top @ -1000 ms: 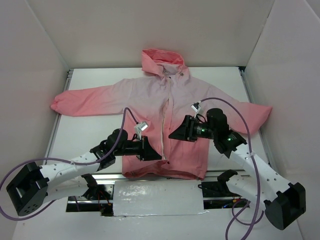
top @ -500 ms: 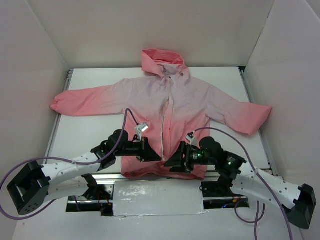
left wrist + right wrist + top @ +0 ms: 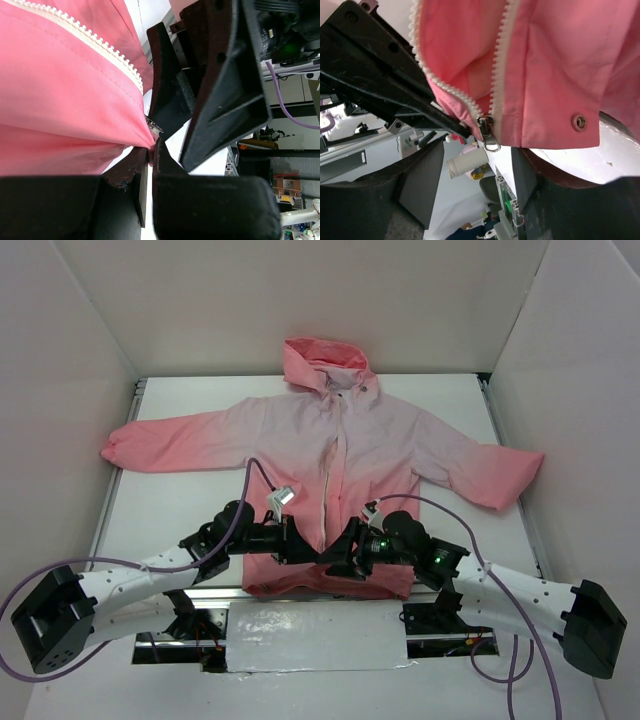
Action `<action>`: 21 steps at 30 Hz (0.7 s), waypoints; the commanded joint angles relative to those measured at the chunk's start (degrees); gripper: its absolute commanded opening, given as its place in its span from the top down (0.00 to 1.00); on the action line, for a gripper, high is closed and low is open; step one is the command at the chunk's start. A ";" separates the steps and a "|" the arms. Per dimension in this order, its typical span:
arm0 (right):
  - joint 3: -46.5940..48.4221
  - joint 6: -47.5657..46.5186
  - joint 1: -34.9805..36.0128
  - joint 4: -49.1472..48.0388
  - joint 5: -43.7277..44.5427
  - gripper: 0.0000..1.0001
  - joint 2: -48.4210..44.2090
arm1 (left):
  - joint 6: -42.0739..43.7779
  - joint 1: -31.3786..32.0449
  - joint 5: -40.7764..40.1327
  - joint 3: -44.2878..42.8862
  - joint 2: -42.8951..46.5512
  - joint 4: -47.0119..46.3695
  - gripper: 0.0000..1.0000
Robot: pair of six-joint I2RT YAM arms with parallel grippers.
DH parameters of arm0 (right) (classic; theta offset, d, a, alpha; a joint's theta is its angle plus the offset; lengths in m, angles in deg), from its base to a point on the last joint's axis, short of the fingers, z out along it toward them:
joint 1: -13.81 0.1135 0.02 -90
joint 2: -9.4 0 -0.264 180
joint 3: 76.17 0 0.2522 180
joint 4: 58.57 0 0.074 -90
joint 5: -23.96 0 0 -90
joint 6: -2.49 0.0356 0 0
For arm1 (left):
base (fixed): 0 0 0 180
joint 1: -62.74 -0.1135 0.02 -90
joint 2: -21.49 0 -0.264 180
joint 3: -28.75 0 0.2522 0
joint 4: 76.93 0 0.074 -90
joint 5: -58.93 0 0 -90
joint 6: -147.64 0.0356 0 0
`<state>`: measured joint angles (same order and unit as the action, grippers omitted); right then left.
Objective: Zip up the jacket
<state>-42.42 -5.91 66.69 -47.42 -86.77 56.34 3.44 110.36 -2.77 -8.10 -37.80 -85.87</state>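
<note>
The pink jacket (image 3: 350, 440) lies spread flat on the table, hood at the far side, its light zipper (image 3: 330, 490) open in the lower part. My left gripper (image 3: 298, 544) is at the hem by the zipper's bottom end. In the left wrist view it (image 3: 150, 156) is shut on the coral hem (image 3: 60, 100) just below the metal slider (image 3: 154, 125). My right gripper (image 3: 335, 556) is right beside it. In the right wrist view it (image 3: 477, 167) is open, its jaws on either side of the zipper pull (image 3: 489, 135), not touching it.
The jacket's sleeves (image 3: 160, 445) reach out to both sides of the white table (image 3: 190, 495). White walls close in the left, right and far sides. A silver plate (image 3: 315, 635) lies between the arm bases. A snap button (image 3: 579, 121) sits on the hem.
My right arm has come down from beside the zipper at chest height to the hem, right next to my left gripper. My left gripper has stayed at the hem.
</note>
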 commanded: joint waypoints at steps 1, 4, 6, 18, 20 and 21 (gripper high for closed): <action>-0.91 0.40 0.20 -4.77 1.48 0.37 0.00 | 0.40 0.46 0.18 -0.02 1.37 -2.61 1.00; -1.27 -0.04 -0.23 -3.99 2.18 0.41 -1.23 | 0.58 0.46 0.45 -0.37 0.84 -2.53 1.00; -1.71 -0.13 -0.67 -4.07 2.19 0.45 -2.11 | 0.67 0.46 0.80 -0.46 0.58 -2.70 1.00; -3.46 0.31 -1.11 -2.40 2.89 0.54 -5.81 | 0.32 0.55 2.20 0.33 0.49 -4.46 1.00; -3.73 0.22 -1.20 -2.75 2.71 0.57 -5.19 | 0.23 0.55 2.29 0.50 0.49 -4.90 1.00; -3.82 0.22 -1.20 -3.18 2.63 0.58 -5.02 | 0.06 0.55 2.29 0.59 0.49 -5.07 1.00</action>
<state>-45.32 -5.71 65.88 -48.63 -85.06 51.23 3.44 110.47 -2.62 -8.06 -37.56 -85.98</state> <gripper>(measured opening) 0.429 0.142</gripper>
